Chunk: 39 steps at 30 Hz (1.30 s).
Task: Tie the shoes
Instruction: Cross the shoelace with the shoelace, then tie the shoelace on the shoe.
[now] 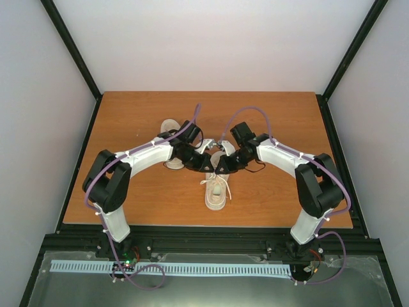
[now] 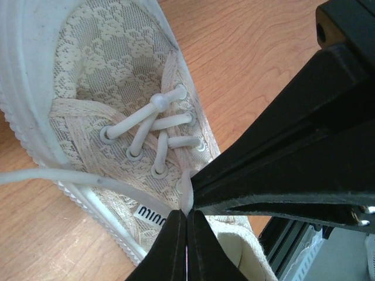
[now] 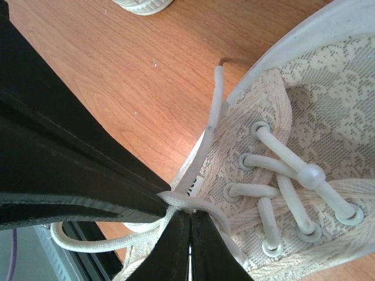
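The left jaws and right jaws are each clamping a lace (image 2: 88,178) at their tips, shoe (image 2: 105,70) lying just beyond; lace, probably limp and slippery, wanting a firm mid-strand pinch.

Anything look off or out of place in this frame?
Nothing spilled or damaged. One oddity: on the near shoe, the crossed laces meet in a small lump, like a knot, mid-lacing. The other shoe sits farther back, partly hidden under the left arm.
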Motion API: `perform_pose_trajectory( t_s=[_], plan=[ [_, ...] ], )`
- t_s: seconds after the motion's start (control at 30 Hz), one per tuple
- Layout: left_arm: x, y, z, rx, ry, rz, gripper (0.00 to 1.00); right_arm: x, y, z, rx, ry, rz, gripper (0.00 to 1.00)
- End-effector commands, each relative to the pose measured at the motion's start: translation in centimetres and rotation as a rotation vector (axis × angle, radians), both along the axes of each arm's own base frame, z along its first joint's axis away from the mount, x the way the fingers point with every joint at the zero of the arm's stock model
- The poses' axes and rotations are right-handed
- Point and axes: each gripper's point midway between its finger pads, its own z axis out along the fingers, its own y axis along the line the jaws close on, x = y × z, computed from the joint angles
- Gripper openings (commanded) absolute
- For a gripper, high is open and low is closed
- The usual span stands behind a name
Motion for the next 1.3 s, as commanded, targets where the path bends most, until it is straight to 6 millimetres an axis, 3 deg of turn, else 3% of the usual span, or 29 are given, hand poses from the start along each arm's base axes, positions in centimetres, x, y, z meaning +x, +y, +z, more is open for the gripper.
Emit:
perform_pose_trajectory(
  t_s=[0.0, 0.13, 0.37, 0.47, 0.8, 1.03, 1.27],
  plan=[
    [0.0, -0.9, 2.0, -0.060, -0.038, -0.011, 0.01, 0.2, 0.2, -0.8, -0.012, -0.004, -0.003, 0.03],
    [-0.1, -1.1, 2.2, -0.075, -0.034, -0.024, 0.01, 0.4, 0.1, -0.9, -0.019, -0.008, -0.016, 0.03],
    [-2.4, -1.8, 1.4, -0.110, 0.049, -0.113, 0.01, 0.9, 0.2, -0.6, -0.014, -0.022, -0.038, 0.03],
    [-2.6, -1.4, 0.9, -0.088, 0.059, -0.114, 0.06, 0.7, 0.2, -0.6, -0.014, -0.018, -0.037, 0.03],
    [1.8, 1.6, 2.6, -0.062, -0.016, 0.059, 0.36, 0.4, 0.2, -0.7, -0.010, -0.012, -0.031, 0.03],
    [3.4, 2.1, 0.9, -0.016, 0.044, 0.144, 0.37, 0.4, 0.1, -0.7, -0.011, -0.011, -0.029, 0.03],
    [3.2, 1.0, 0.2, -0.044, 0.104, 0.091, 0.35, 0.2, 0.1, -0.6, -0.009, -0.009, -0.028, 0.03]
  ],
)
